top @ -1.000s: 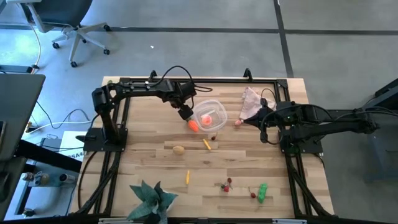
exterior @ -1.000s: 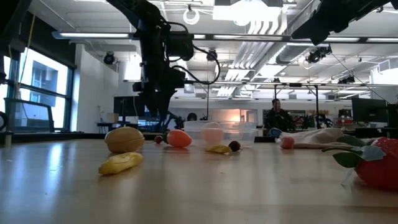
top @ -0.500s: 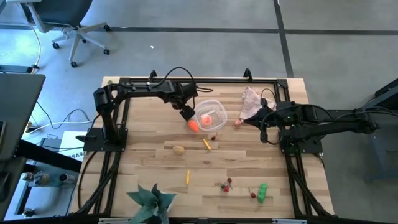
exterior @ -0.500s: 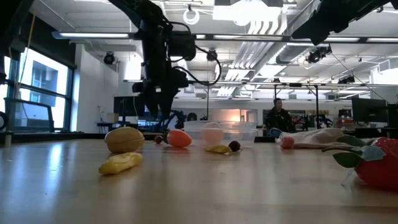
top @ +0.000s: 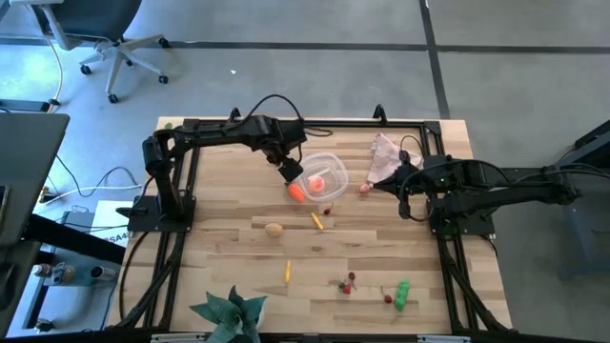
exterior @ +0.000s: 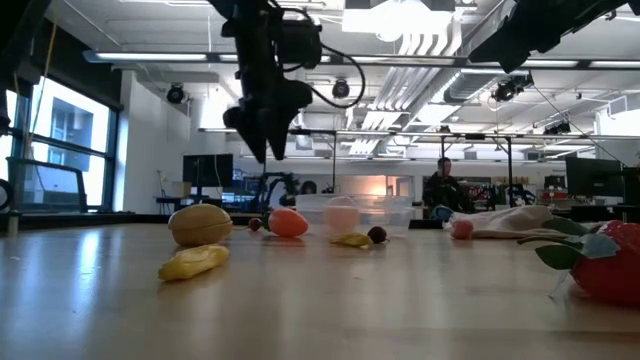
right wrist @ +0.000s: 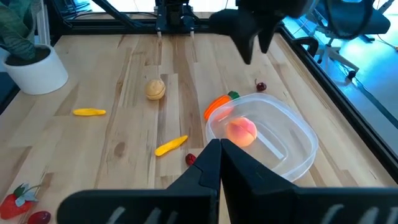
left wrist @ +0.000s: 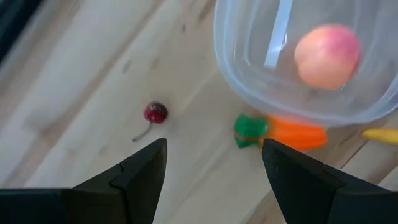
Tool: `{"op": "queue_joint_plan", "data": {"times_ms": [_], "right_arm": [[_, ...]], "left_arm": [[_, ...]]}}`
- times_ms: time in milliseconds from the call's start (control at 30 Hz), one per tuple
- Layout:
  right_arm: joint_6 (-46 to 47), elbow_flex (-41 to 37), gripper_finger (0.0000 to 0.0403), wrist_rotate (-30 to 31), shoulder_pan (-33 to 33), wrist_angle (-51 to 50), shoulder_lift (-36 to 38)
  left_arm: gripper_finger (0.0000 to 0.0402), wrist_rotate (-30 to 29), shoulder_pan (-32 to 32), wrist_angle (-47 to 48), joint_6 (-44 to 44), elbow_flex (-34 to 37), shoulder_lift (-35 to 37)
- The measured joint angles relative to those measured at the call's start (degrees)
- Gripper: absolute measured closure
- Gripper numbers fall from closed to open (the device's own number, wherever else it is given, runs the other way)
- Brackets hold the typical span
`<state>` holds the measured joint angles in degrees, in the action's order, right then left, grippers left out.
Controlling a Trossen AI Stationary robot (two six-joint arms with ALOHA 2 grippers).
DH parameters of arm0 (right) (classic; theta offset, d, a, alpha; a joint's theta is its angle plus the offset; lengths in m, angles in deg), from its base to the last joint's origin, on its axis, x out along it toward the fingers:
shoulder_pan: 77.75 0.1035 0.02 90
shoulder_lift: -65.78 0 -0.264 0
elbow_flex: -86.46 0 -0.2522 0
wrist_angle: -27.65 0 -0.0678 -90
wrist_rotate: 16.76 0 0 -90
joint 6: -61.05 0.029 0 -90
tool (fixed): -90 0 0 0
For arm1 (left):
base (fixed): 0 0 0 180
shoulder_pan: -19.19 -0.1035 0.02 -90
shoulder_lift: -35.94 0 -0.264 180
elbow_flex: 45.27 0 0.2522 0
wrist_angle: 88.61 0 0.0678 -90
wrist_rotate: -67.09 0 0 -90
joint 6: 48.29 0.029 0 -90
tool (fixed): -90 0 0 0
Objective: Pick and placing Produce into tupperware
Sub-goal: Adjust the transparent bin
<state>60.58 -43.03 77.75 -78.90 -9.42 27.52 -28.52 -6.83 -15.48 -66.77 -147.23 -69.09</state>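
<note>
Spanning the whole scene: wooden table (top: 229,243), both dark arms reaching in over it. Draped beyond the tupperware's (top: 322,175) right edge, near the right arm: pinkish-beige cloth (top: 384,156). Far from the tupperware, at the table's front edge: green leafy plant (top: 229,312). Hanging above the tupperware's left rim, raised clear of the wood: left gripper (top: 289,171), fingers spread apart, nothing between them. Parked to the tupperware's right, by the cloth: right gripper (top: 404,191), fingers pressed together, empty. Sitting inside the tupperware: one pink-orange peach (left wrist: 326,55). Lying against the tupperware's outer wall on the side nearer the left gripper: orange carrot (left wrist: 287,132) with green top. Further out from the tupperware: tan potato (top: 274,229), yellow stick (top: 316,221), second yellow stick (top: 288,272), green pepper (top: 402,293), small cherry (left wrist: 155,114).
</note>
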Motion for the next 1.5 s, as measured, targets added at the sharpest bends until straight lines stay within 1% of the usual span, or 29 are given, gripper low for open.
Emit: {"op": "queue_joint_plan", "data": {"times_ms": [200, 367, 467, 567, 667, 800, 933, 1100, 1200, 1267, 1433, 1500], "right_arm": [[0.0, 0.0, 0.0402, 0.0, 0.0, 0.0, 0.0], [0.02, 0.0, 0.0402, 0.0, 0.02, 0.0, 0.0], [0.0, 0.0, 0.0402, 0.01, 0.0, -0.02, 0.0], [0.01, 0.0, 0.0402, 0.01, 0.0, 0.02, 0.0], [0.02, 0.0, 0.0402, 0.02, 0.0, 0.0, -0.02], [0.01, 0.0, 0.0402, 0.01, 0.0, 0.0, 0.0], [0.02, 0.0, 0.0402, 0.01, 0.0, 0.0, 0.0], [0.02, 0.0, 0.0402, 0.0, 0.02, 0.0, 0.0], [0.0, 0.0, 0.0402, 0.0, 0.02, -0.01, -0.02], [0.0, 0.0, 0.0402, 0.02, 0.0, 0.01, 0.0], [0.0, -0.02, 0.0402, 0.0, 0.02, -0.06, -0.02], [0.02, -0.02, 0.0402, 0.02, 0.0, 0.01, -0.01]], "left_arm": [[0.015, 0.15, 3.91, 0.07, 0.09, -2.69, 0.02], [0.015, -4.59, 8.34, -0.59, 0.12, -2.81, -1.21], [0.015, -4.71, 9.15, -1.28, -0.13, -2.68, -3.35], [0.015, -5.5, 9.51, -2.25, -3.96, -2.7, -4.93], [0.015, -6.86, 9.5, -2.49, -11.16, -2.7, -6.6], [0.015, -7.96, 8.9, -2.88, -19.42, -2.7, -6.73], [0.0149, -11.21, 8.24, -5.09, -20.52, -2.7, -6.73], [0.0149, -8.41, 8.43, -6.07, -18.98, -2.52, -7.98], [0.0149, -8.3, 8.78, -7.58, -18.93, -2.58, -9.07], [0.0149, -8.33, 8.79, -6.43, -19.37, -2.33, -9.75], [0.0149, -6.93, 8.79, -12.44, -22.03, -2.46, -10.35], [0.0149, -5.7, 8.99, -13.23, -22.9, -2.52, -10.32]]}}
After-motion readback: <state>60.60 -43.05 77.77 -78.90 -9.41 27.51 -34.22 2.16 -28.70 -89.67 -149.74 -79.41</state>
